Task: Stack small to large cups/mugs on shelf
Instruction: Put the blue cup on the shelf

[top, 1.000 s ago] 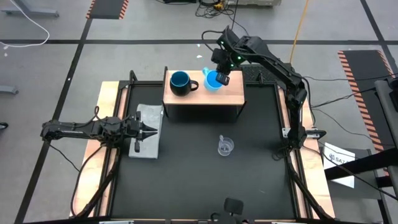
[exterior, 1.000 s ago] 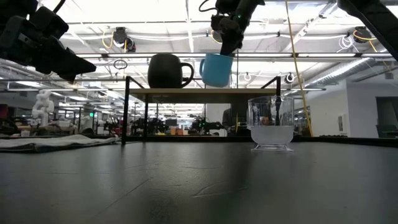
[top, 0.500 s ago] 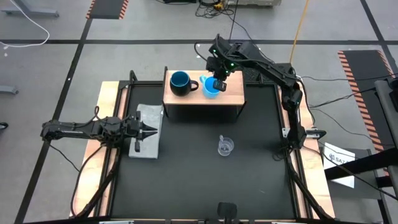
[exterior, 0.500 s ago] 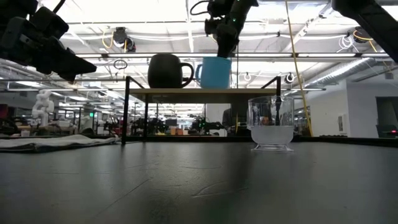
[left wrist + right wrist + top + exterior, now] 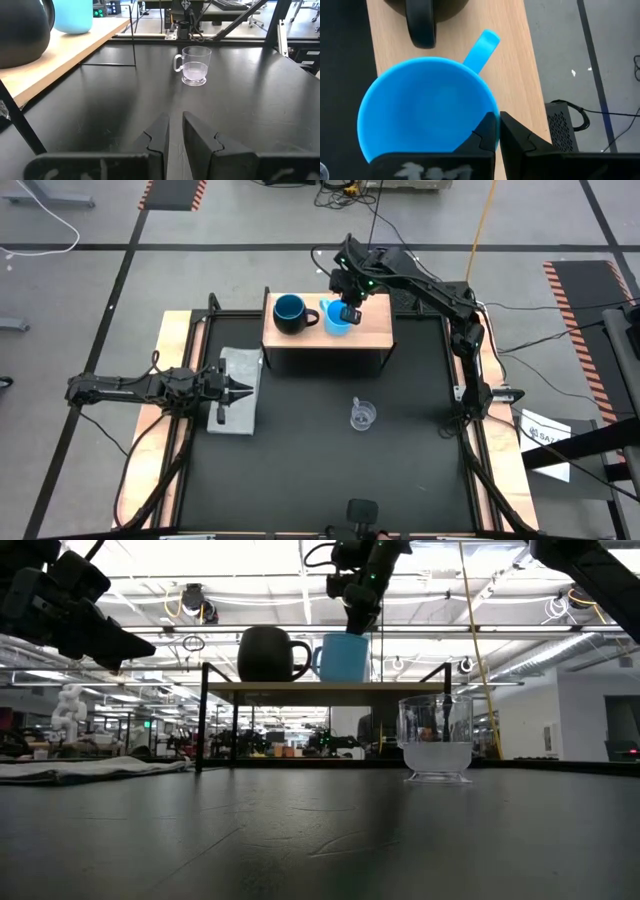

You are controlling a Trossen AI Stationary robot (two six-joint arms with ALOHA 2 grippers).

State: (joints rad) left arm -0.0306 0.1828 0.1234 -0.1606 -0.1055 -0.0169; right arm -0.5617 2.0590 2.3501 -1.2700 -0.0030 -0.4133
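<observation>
Grey cloth [image 5: 236, 388] on the left side of the table has the left gripper [image 5: 238, 390] parked over it, fingers only a narrow slit apart and holding nothing. On the wooden shelf [image 5: 375, 332] further back, the dark navy mug [image 5: 290, 313] sits left, with the light-blue cup [image 5: 339, 317] just beside it on the right, handles close together. The right gripper [image 5: 351, 313] is pinched shut on the far rim of that light-blue cup, one finger inside, one outside. The cup looks set down on the shelf board, or near enough.

So I'd say it's the placing step for the medium cup. Next it needs to let go and lift straight up without tipping it, then go for the clear plastic cup [image 5: 362, 416], alone on the black table nearer the front, well clear of the shelf.
</observation>
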